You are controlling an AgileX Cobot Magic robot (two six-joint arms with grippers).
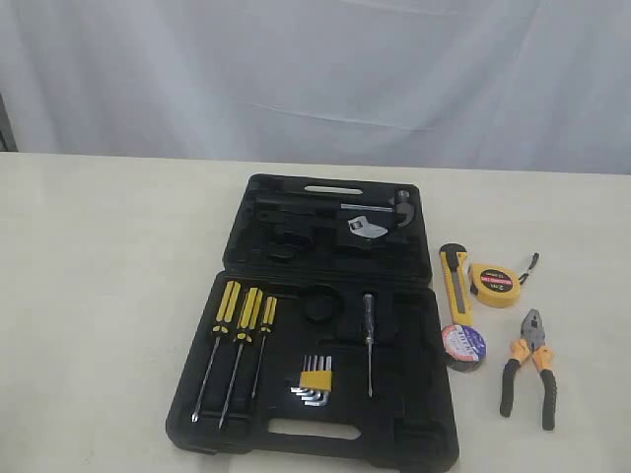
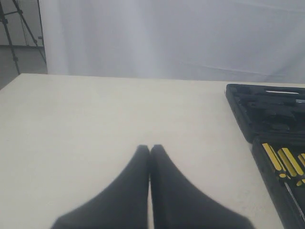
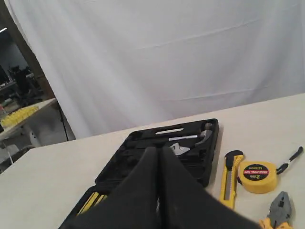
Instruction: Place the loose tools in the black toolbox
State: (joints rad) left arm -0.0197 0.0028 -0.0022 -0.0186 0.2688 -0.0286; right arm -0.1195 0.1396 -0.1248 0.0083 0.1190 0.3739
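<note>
Status: nothing picked yet; by my read the task is at its first step. Open black plastic toolbox (image 1: 424,434) lies flat on the beige table (image 1: 99,296).

All four loose tools sit on the table off the toolbox's right side:
- yellow utility knife (image 1: 455,286), closest to the toolbox edge
- yellow round tape measure (image 1: 495,284), just beyond the knife
- black tape roll with white-red-blue label (image 1: 463,345), at the knife's end; touching or not, can't tell
- pliers with orange-and-black handles (image 1: 529,370), furthest from the toolbox

Left gripper (image 2: 150,149) has its black fingers pressed together, empty, over bare table off the toolbox's left side. Right gripper (image 3: 158,150) is likewise closed on nothing, looking across the toolbox.

Next move, I'd say: right arm spreads its jaws, swings to a tool beside the toolbox (knife is nearest) and lines up across its narrow body. Free pockets in the toolbox are too dark to match to tools.
</note>
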